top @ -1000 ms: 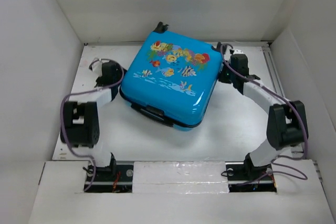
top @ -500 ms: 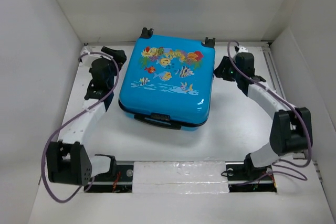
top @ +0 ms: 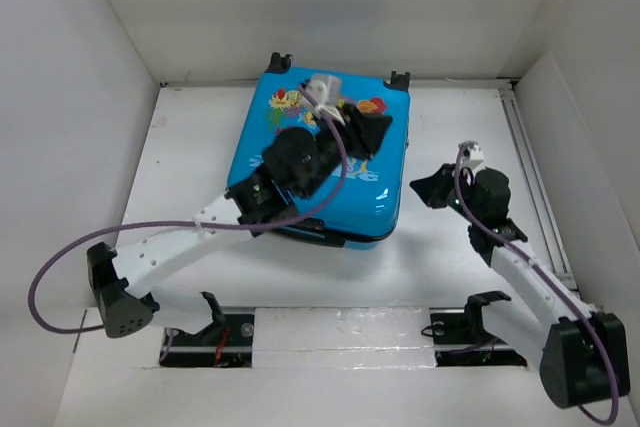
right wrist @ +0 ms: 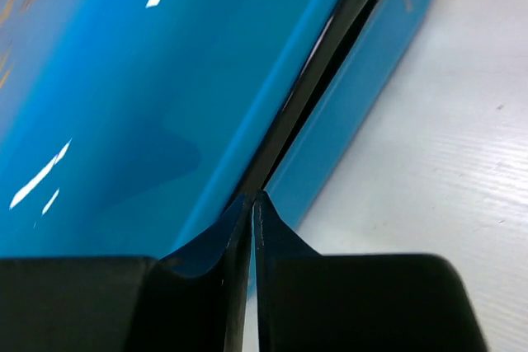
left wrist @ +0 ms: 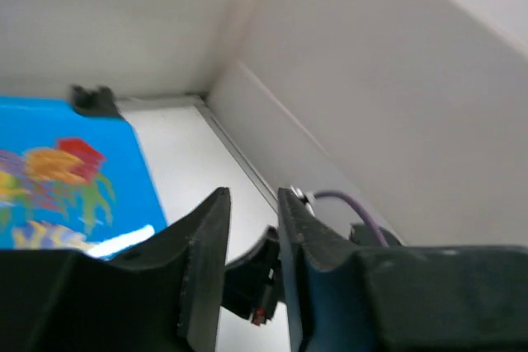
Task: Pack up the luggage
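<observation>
The luggage [top: 385, 182], a bright-blue hard shell with a fish print, lies flat and closed at the back middle of the table. My left arm reaches across its lid, and the left gripper [top: 372, 133] hovers over the lid's right part. In the left wrist view the left gripper [left wrist: 252, 195] has its jaws a narrow gap apart with nothing between them, the luggage [left wrist: 66, 171] below to the left. My right gripper [top: 428, 187] sits by the case's right side. In the right wrist view the right gripper [right wrist: 252, 197] is shut and empty, its tips at the dark seam [right wrist: 322, 72] of the luggage [right wrist: 148, 80].
White walls box in the table [top: 200, 177] on the left, back and right. A metal rail [top: 525, 167] runs along the right edge. Two black wheels [top: 280, 60] stick out at the case's far side, and its black handle [top: 320, 232] faces the arm bases.
My left arm swung from the case's left side to above its lid, and its jaws narrowed. My right gripper moved nearer along the case's right side and stayed shut. The case turned square.
</observation>
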You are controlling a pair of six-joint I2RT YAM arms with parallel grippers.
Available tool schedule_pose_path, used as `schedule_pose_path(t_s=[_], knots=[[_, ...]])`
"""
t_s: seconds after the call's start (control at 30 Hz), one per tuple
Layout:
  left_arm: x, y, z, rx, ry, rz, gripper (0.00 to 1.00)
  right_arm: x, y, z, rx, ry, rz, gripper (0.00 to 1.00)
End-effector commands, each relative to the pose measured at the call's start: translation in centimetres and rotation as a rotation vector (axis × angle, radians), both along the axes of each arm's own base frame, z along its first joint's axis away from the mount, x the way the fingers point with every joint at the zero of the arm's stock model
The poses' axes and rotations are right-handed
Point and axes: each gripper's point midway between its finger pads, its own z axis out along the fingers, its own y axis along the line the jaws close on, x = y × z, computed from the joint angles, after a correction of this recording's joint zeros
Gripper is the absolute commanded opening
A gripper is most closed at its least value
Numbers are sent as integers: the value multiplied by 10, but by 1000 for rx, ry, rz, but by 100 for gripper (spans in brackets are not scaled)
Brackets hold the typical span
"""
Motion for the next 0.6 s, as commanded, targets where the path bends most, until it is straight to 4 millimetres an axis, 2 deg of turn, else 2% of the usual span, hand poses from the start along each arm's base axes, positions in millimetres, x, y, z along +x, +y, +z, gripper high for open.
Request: schedule_pose_path(t_s=[0.0, 0.03, 0.07, 0.1, 0.17, 0.2, 0.23, 0.3, 0.33, 0.37, 0.4, 0.43, 0.47, 0.53, 0.57], knots=[[-30, -6, -23, 50, -27, -58, 21, -24, 20, 25, 49, -175, 147, 11], [-39, -9, -37, 72, -14, -81, 19, -31, 22, 25, 29, -211, 187, 13], [-66, -16, -48, 73, 6, -118, 17, -36, 25, 19, 33, -197, 212, 15], [-80, -20, -87, 142, 43, -121, 15, -43, 26, 9, 27, -171, 227, 15], [-108, -21, -124, 204, 103, -118, 11, -51, 27, -4, 41, -134, 238, 15], [-130, -21, -138, 222, 131, -113, 9, -55, 28, -11, 54, -107, 245, 13], [-141, -14, -169, 280, 175, -109, 7, -59, 27, -23, 52, -79, 245, 13], [-164, -12, -197, 261, 275, -125, 5, -61, 29, -32, 54, -52, 256, 14], [-168, -4, -227, 299, 318, -107, 3, -62, 28, -37, 46, -35, 258, 16], [-170, 2, -244, 269, 397, -90, 3, -65, 31, -43, 42, -17, 279, 17], [-169, 10, -263, 315, 398, -69, 3, -64, 32, -41, 42, -17, 279, 17], [-169, 16, -277, 273, 468, -37, 3, -70, 38, -40, 49, -16, 317, 17], [-168, 30, -306, 309, 496, -1, 6, -70, 41, -40, 48, -10, 330, 17], [-163, 45, -325, 285, 533, 66, 10, -73, 49, -37, 48, -18, 358, 17], [-161, 58, -345, 289, 557, 101, 13, -77, 57, -32, 46, -28, 384, 17]])
